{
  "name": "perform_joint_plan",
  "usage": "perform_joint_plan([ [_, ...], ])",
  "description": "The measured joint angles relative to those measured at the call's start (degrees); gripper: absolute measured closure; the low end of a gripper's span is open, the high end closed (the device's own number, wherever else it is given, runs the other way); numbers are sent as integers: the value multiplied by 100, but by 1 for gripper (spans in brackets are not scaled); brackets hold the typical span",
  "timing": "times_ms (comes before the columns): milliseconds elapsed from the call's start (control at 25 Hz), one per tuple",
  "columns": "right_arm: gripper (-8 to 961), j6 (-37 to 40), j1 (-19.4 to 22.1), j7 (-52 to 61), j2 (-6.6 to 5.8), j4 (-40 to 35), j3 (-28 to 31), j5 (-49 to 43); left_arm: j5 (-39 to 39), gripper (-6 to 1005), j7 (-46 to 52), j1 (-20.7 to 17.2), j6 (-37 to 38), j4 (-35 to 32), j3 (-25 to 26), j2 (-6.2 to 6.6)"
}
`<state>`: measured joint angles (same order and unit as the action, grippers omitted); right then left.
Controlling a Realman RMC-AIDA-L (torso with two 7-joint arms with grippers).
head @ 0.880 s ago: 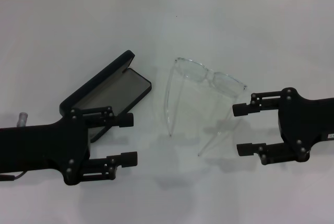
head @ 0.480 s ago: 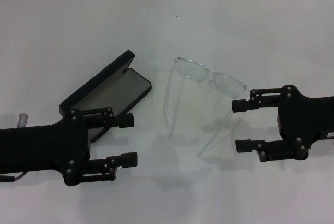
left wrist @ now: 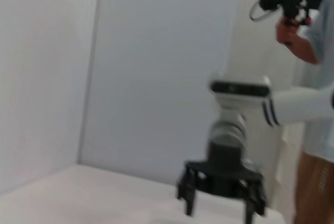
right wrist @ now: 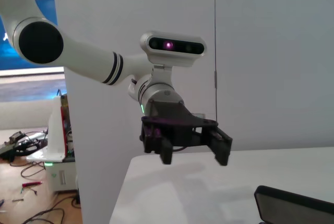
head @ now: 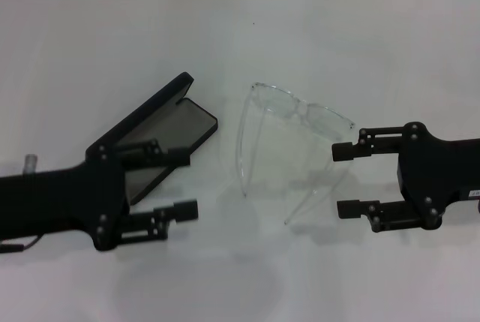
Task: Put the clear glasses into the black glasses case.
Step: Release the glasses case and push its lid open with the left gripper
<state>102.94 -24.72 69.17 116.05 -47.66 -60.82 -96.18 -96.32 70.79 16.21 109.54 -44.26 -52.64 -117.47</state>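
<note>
The clear glasses (head: 300,109) lie on the white table at centre, their arms unfolded and pointing toward me. Left of them the black glasses case (head: 166,133) lies open, grey lining up and lid (head: 142,118) raised along its far side. My left gripper (head: 184,184) is open at the case's near end, one finger over the lining. My right gripper (head: 343,179) is open just right of the glasses' right arm, not touching it. The left wrist view shows the right gripper (left wrist: 220,207) from across the table. The right wrist view shows the left gripper (right wrist: 193,157) and a corner of the case (right wrist: 295,205).
Bare white tabletop (head: 225,277) lies in front of the glasses and between the arms. A white wall runs behind the table's far edge. A person holding a camera (left wrist: 313,78) stands beyond the right arm.
My left gripper has moved a little away from me, so its far finger now lies over the open case's near end. The right gripper shifted slightly. Glasses and case have not moved.
</note>
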Motion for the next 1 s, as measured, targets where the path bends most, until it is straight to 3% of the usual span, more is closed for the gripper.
perform_joint_plan([
  [240, 279, -4, 5, -12, 0, 151, 0, 120, 383, 301, 185, 33, -4, -9, 440, -59],
  [400, 279, -1, 12, -72, -12, 241, 1, 243, 717, 301, 567, 160, -53, -65, 576, 39],
  [560, 279, 20, 18, -153, -11, 369, 1, 351, 523, 301, 1637, 525, -161, -448, 936, 171],
  [720, 279, 22, 20, -154, -7, 401, 0, 357, -260, 301, 2948, 919, -496, -1213, 953, 263],
  [1000, 279, 19, 32, -157, 5, 423, -1, 419, -2308, 300, 5308, 1558, -981, -2806, 888, 147],
])
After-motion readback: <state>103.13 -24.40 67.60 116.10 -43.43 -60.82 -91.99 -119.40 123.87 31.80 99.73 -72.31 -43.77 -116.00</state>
